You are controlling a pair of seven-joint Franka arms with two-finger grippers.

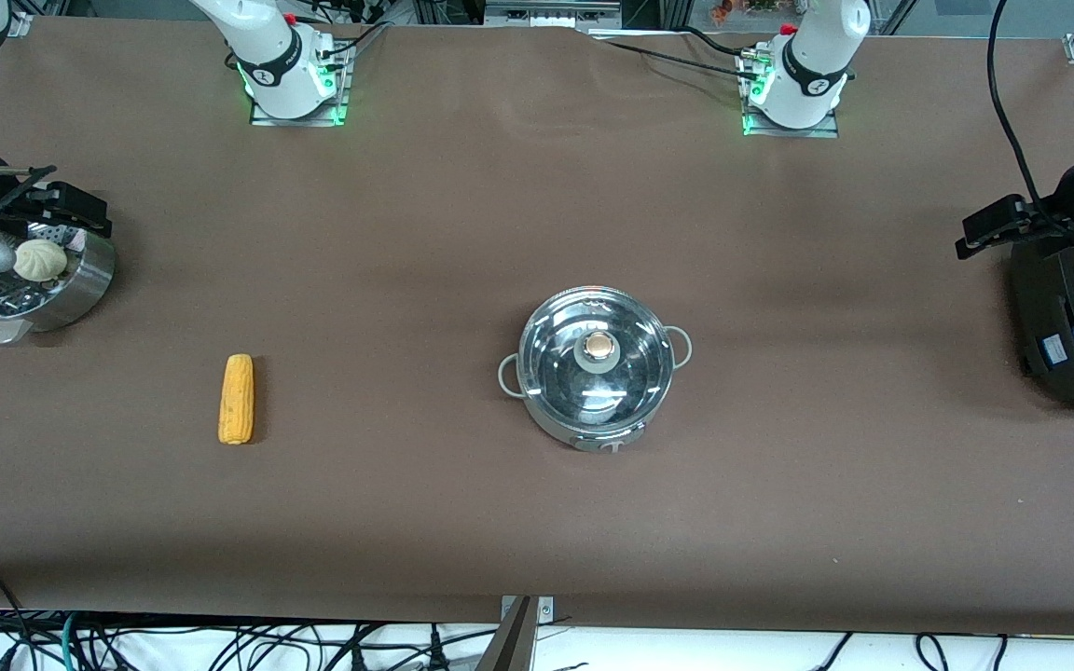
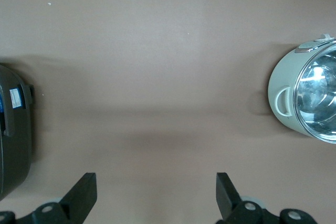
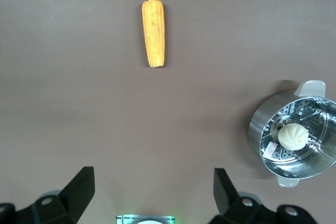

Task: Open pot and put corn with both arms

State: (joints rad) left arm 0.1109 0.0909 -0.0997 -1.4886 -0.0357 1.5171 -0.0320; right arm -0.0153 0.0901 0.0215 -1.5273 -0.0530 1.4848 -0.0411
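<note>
On brown worktop, lidded pot mid-table, corn toward right arm's end; left end effector and right end effector both wide, empty; glass lid likely fragile, best lifted by knob; corn stiff, light.

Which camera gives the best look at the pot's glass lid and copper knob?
The front view: the round pale mint-white pot shows whole, glass lid and knob on. The left wrist view catches only its edge; the right wrist view misses it.
</note>
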